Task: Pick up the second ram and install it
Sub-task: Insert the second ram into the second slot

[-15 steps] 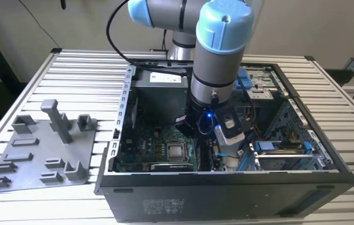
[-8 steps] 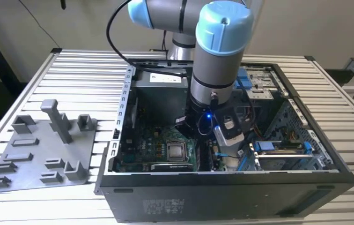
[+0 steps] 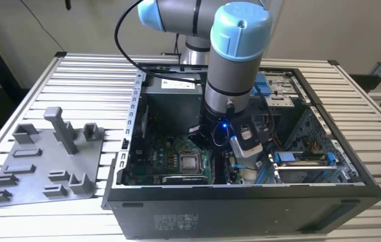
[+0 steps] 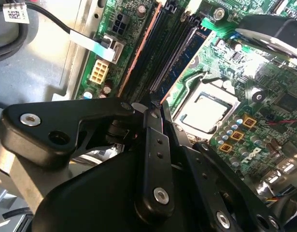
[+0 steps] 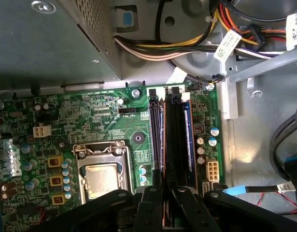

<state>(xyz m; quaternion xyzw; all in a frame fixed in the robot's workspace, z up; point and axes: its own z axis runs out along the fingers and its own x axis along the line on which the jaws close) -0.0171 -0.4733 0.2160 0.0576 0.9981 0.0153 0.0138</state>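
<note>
One gripper point(image 5: 163, 205) hangs inside the open computer case point(image 3: 244, 201), directly above the motherboard's memory slots point(image 5: 170, 137). Its fingers point(image 4: 155, 159) appear closed on the second ram point(image 5: 165, 205), seemingly entering a slot.

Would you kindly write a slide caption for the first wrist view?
Gripper poised over the motherboard's memory slots, beside the processor socket.
</note>
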